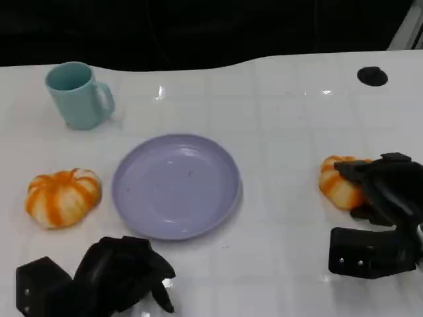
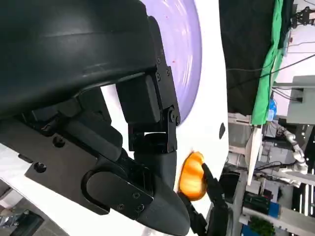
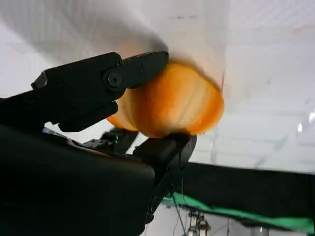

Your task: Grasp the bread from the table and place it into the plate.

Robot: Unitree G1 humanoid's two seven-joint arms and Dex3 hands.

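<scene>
Head view: the right hand (image 1: 380,198) grips the bread (image 1: 338,181) at the table's (image 1: 284,119) right, well apart from the plate (image 1: 176,185); the left hand (image 1: 122,274) lies curled, holding nothing. Right wrist view: fingers (image 3: 98,81) clamp the bread (image 3: 172,105).

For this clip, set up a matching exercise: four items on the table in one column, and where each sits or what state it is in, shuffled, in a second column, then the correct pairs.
Things:
1. mug
2. plate
3. left bread
4. right bread

States:
A. between the right hand's fingers
B. lilac, nothing on it, centre of table
C. teal, far left corner
D. lying free, left of the plate

Pairs: 1-C, 2-B, 3-D, 4-A
</scene>
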